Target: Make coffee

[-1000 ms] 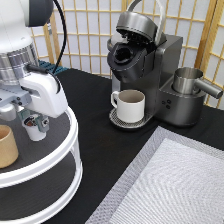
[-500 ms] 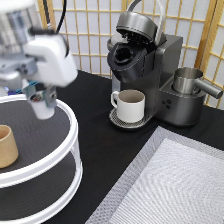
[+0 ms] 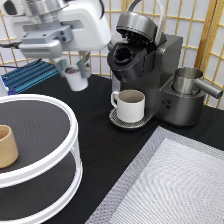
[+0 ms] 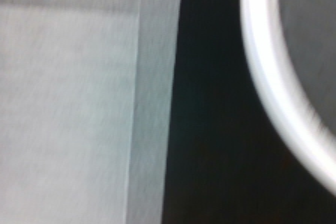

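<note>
Gripper pinched the coffee pod in mid-air at upper left of the frame, beside the coffee maker.

Its fingers closed on the small white pod above the black table; the brewer's lid stood open, a white mug waiting beneath. A loose pinch could drop the tapered pod.

Tan cup cut by left edge, tiered stand cropped below
</note>
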